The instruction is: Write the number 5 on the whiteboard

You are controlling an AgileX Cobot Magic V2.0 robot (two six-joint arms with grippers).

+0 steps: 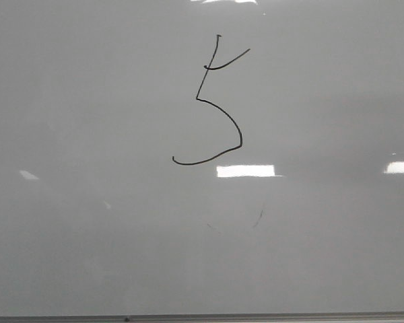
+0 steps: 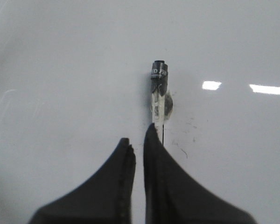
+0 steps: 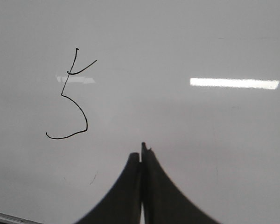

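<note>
L gripper (image 2: 139,142): jaws nearly closed, clamped on a marker (image 2: 158,95) w/ black tip sticking out over the whiteboard (image 1: 87,235). Number 5 (image 1: 212,101) drawn upper-centre of board. R gripper (image 3: 142,151): fingers pressed together, holding nothing.

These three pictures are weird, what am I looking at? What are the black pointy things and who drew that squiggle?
It is a robot with two arms, seen by three cameras. One camera looks forward at a whiteboard, where a black 5 is drawn. The other two cameras sit on the robot's wrists. The black pointy things are its fingers. The left gripper pinches a marker with a black tip, so that arm likely drew the 5. The right gripper is pinched shut with nothing in it, and its camera sees the 5 too. The bright patches are just lamps shining on the glossy board.
</note>
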